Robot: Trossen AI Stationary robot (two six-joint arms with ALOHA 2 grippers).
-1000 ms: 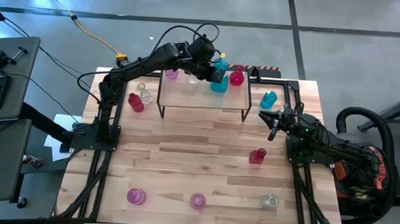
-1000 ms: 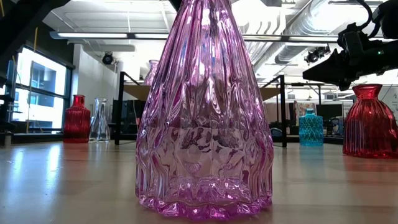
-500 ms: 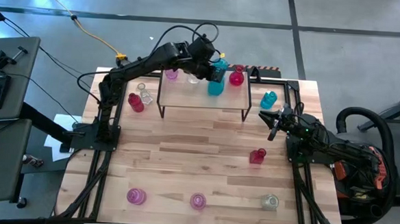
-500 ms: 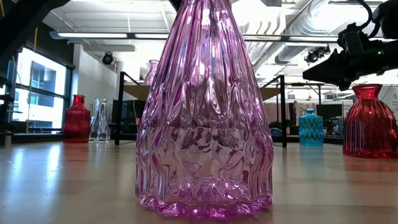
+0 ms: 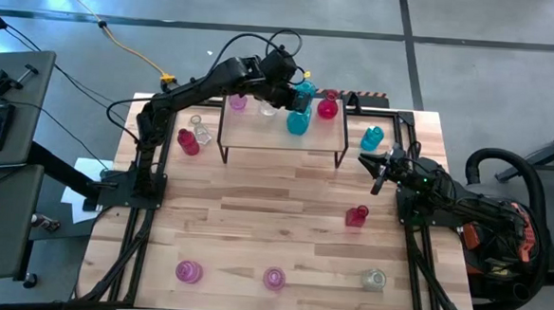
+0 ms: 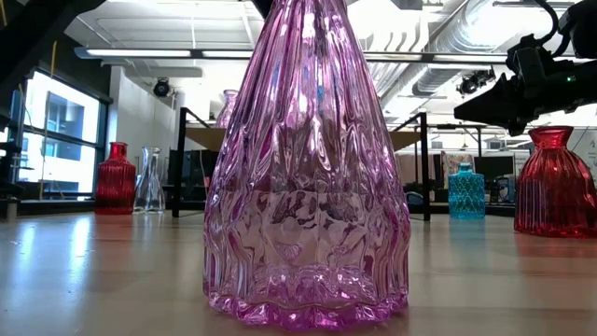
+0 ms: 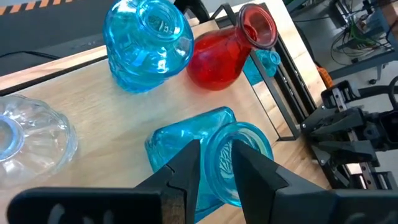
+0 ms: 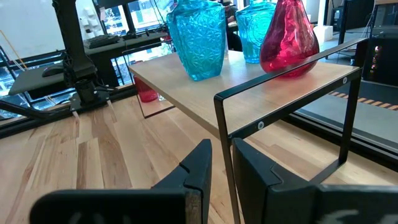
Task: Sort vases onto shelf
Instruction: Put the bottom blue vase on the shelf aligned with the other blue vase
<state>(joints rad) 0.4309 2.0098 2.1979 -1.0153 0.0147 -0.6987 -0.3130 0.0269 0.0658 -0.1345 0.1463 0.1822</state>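
Observation:
The shelf (image 5: 283, 136) stands at the table's far side. On it are a pink vase (image 5: 237, 102), a clear vase (image 7: 31, 134), a teal vase (image 7: 149, 43) and a red vase (image 7: 224, 59). A second teal vase (image 5: 299, 123) stands upright on the board near its middle. My left gripper (image 7: 216, 174) reaches over the shelf from the left and is part open at this vase's mouth. My right gripper (image 5: 376, 184) waits at the table's right edge, shut, holding nothing. Several more vases stand on the tabletop. My left gripper has the teal vase's rim (image 7: 217, 163) between its two fingers, one finger (image 7: 252, 168) over the mouth and the other (image 7: 186, 171) outside the neck. The fingers slant down from the far left. The vase stands upright with its base on the shelf board.
On the tabletop stand a red vase (image 5: 188, 141) and a clear one (image 5: 200, 129) left of the shelf, a teal one (image 5: 372, 138) to its right, and a red one (image 5: 356, 215). Near the front edge are two pink vases (image 5: 188, 272) (image 5: 273, 278) and a clear one (image 5: 373, 279).
The teal vase under my left gripper has shifted a little toward the shelf's near edge and now stands upright on the board. My right arm has kept still.

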